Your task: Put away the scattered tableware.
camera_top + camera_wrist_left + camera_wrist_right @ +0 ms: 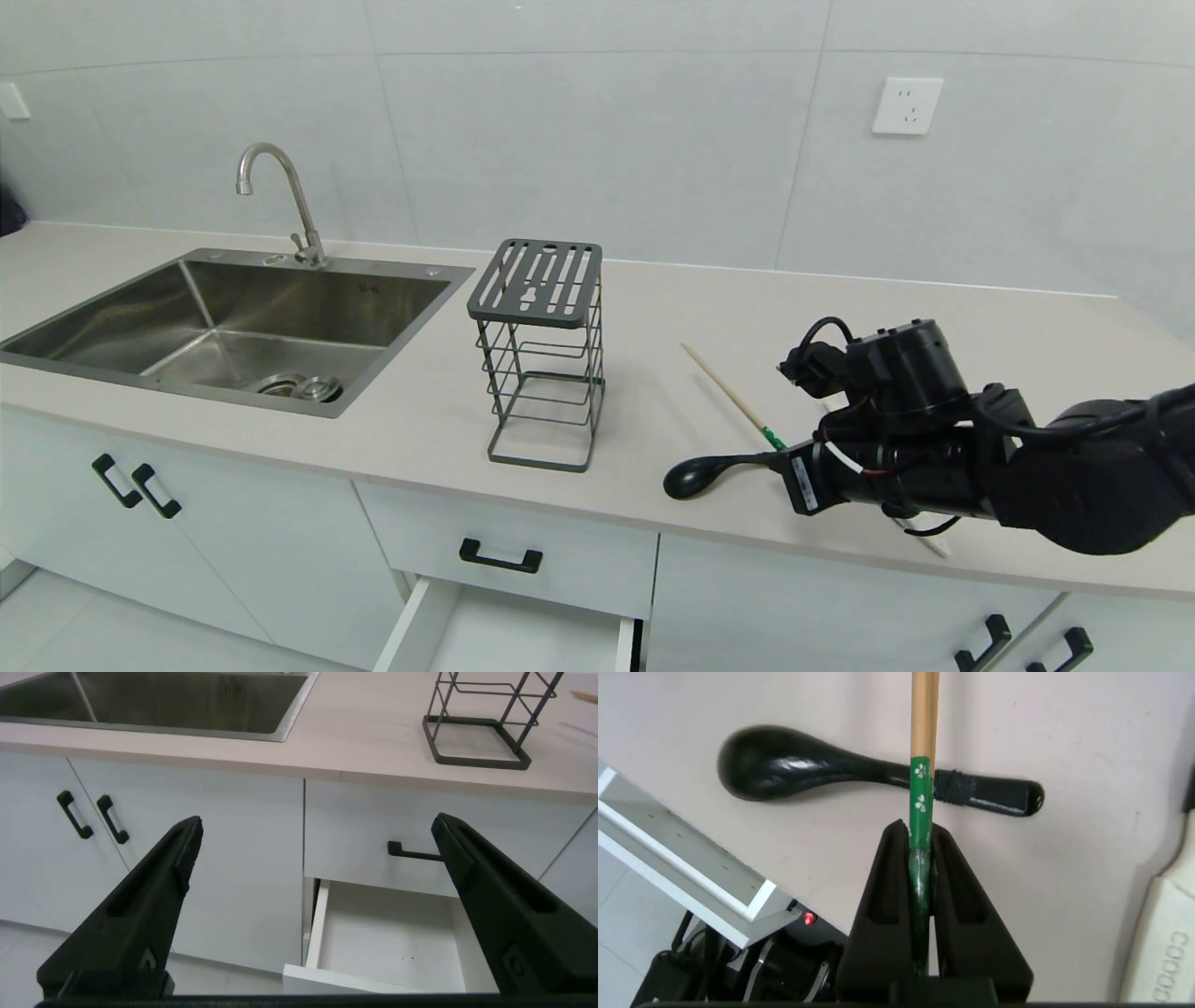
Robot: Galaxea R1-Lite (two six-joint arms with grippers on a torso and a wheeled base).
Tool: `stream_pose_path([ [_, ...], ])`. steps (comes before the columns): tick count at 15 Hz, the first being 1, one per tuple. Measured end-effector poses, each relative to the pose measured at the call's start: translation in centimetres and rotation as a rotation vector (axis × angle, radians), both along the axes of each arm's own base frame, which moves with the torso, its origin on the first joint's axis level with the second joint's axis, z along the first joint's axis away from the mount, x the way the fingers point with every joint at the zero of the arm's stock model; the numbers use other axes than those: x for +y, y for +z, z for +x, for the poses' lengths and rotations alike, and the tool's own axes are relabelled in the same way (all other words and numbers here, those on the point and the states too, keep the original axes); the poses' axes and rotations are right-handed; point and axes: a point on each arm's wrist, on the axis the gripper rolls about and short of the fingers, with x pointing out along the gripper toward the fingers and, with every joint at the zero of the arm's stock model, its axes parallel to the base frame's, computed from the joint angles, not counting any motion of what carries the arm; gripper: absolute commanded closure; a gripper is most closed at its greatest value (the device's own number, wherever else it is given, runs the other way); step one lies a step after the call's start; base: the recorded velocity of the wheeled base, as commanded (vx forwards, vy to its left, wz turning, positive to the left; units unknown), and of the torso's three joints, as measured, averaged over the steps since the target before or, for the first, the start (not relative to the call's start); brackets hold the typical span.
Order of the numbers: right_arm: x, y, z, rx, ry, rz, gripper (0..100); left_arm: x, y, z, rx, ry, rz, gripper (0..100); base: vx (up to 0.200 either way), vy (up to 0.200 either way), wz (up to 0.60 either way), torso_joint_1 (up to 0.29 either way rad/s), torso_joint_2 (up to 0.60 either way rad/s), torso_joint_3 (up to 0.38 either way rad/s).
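Note:
A wooden chopstick point(728, 392) with a green-patterned end is held slanted above the counter, and my right gripper point(792, 459) is shut on that green end. In the right wrist view the chopstick point(924, 728) runs straight out from between the closed fingers point(889, 859). A black spoon point(695, 478) lies on the counter just beside the gripper, its handle crossing under the chopstick point(785, 765). My left gripper point(318, 826) is open with nothing in it, higher than the counter top, facing the cabinets.
A grey wire rack point(541, 364) with a slotted top stands mid-counter. The steel sink point(411, 322) and faucet point(280, 191) are at the left. A white drawer point(504, 635) stands open below the counter point(392, 943). A white object point(1162, 933) lies by my right gripper.

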Motion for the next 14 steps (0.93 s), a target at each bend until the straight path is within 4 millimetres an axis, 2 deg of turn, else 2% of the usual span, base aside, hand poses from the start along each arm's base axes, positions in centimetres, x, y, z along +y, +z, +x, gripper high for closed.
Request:
stream_pose_path([
  [12,-1.8,5.2,-3.4,-0.17,0.1,0.068,100,0.0,0.0,0.0,0.0,0.0,0.0,0,0.0,0.0,0.0,0.0,0.0,0.0],
  [14,-1.9,6.0,-3.9,-0.189,0.165,0.104,100,0.0,0.0,0.0,0.0,0.0,0.0,0,0.0,0.0,0.0,0.0,0.0,0.0],
])
